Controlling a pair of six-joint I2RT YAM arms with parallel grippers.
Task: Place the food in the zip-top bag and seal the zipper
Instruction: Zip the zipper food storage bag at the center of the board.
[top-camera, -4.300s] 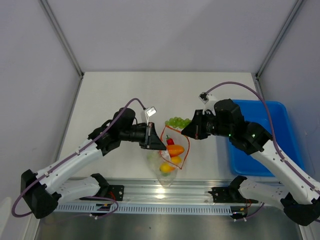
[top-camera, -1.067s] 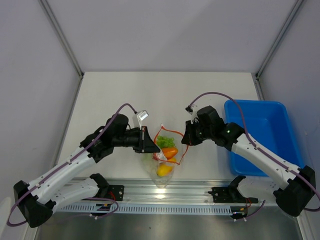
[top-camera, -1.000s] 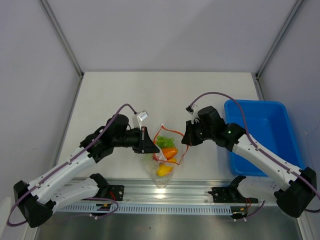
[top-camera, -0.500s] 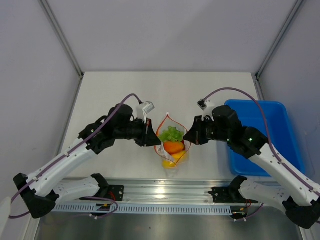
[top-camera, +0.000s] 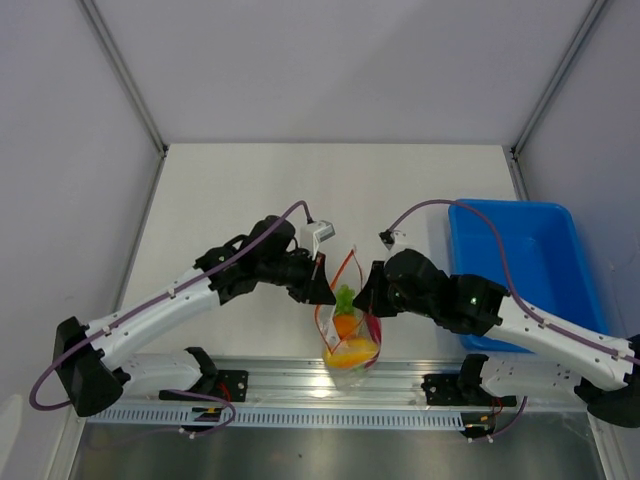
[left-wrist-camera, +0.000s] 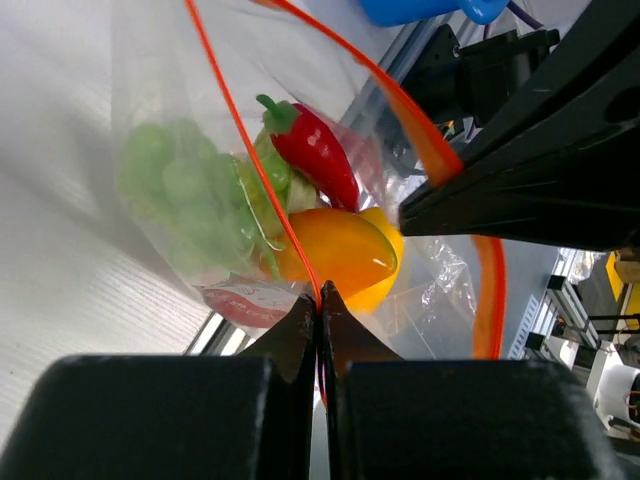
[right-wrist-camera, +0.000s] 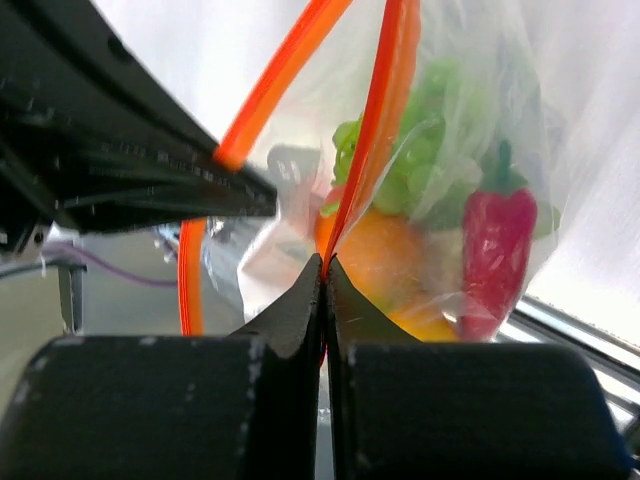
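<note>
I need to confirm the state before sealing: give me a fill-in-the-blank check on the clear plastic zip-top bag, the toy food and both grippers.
Both the left gripper and the right gripper are ____ on the orange-red zipper strip of the clear plastic bag. The red toy chili pepper lies ____ the bag. The blue plastic bin sits on the robot's ____ side.
Missing: shut; inside; right.

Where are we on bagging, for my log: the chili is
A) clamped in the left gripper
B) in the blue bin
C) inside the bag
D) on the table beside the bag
C: the chili shows through the clear wall of the bag, lying among the other food, while the left gripper and the right gripper pinch only the zipper.
</note>
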